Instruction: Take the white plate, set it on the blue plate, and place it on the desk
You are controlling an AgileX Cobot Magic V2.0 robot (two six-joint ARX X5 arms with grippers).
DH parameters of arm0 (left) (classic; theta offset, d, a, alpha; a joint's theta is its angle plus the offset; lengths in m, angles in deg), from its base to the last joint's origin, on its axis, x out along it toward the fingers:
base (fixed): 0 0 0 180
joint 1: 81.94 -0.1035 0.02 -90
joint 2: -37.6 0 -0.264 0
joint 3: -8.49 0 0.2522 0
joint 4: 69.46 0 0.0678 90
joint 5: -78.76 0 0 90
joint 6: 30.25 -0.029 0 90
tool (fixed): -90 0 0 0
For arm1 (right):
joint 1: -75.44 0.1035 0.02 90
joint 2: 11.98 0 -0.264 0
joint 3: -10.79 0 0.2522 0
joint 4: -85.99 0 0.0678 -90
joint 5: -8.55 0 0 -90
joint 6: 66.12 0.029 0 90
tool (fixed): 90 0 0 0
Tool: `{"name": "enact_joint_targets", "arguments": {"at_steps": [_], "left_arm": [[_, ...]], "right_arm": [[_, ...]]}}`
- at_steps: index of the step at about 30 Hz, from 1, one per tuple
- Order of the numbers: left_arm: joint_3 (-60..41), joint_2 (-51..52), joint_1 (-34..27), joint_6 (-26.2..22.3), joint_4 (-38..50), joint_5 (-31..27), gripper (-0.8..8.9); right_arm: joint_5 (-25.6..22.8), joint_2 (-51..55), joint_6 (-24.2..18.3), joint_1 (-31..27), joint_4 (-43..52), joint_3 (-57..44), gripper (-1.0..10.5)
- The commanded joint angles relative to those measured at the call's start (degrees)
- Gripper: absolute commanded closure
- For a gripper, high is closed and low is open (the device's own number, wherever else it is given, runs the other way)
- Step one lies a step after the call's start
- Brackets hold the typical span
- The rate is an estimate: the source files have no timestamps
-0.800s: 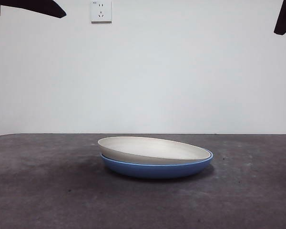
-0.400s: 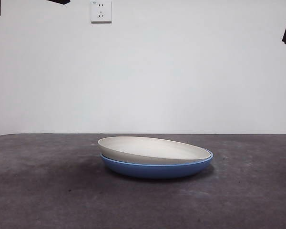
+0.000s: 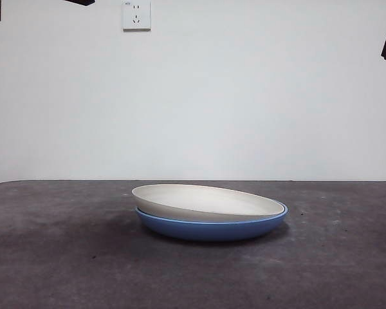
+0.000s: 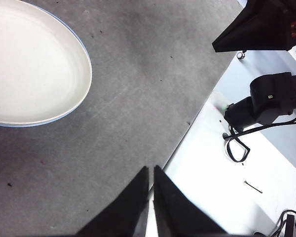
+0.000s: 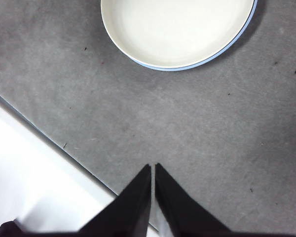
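I see the matte cream-white round plate [image 3: 209,202] nested, slightly tilted, in the glossy blue round plate [image 3: 212,229] on the mottled grey desk [image 3: 58,257]; both the left gripper [image 4: 151,169] and right gripper [image 5: 153,166] hang high, jaws together, empty

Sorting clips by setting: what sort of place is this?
Likely a lab test bench: a bare desk, a plain wall with a socket, and cabled gear beside the desk.

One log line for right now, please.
white plate: stacked tilted on blue plate | desk: bears stack | left gripper: shut, empty | right gripper: shut, empty
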Motion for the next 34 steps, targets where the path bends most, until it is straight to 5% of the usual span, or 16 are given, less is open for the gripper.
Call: {"name": "enact_joint_targets", "arguments": {"at_steps": [1, 4, 8, 11, 15, 19, 25, 34], "left_arm": [[0.6, -0.4, 0.3, -0.7, 0.3, 0.3, 7.98], [0.6, 0.7, 0.2, -0.9, 0.4, 0.3, 7.98], [0.3, 5.7, -2.6, -11.2, 2.1, -0.7, 7.98], [-1.9, 11.7, -7.8, -13.9, 11.1, -0.7, 7.98], [-10.2, 22.1, -17.6, -13.2, 27.8, -4.3, 7.98], [-20.9, 32.7, -24.4, -11.0, 39.3, -17.2, 7.98], [-34.6, 45.1, -29.4, -9.5, 42.7, -28.7, 7.98], [-49.5, 54.7, -32.0, -7.7, 42.2, -29.6, 7.98]], "right_arm": [[0.0, -0.4, -0.7, 0.3, 0.5, 0.7, 9.4], [0.0, -0.4, -0.7, 0.3, 0.5, 0.7, 9.4], [0.0, -0.4, -0.7, 0.3, 0.6, 0.7, 9.4], [0.0, -0.4, -0.7, 0.3, 0.5, 0.7, 9.4], [0.0, -0.4, -0.7, 0.3, 0.6, 0.7, 9.4], [0.0, -0.4, -0.7, 0.3, 0.6, 0.7, 9.4], [0.0, -0.4, -0.7, 0.3, 0.6, 0.7, 9.4], [0.0, -0.4, -0.7, 0.3, 0.6, 0.7, 9.4]]}}
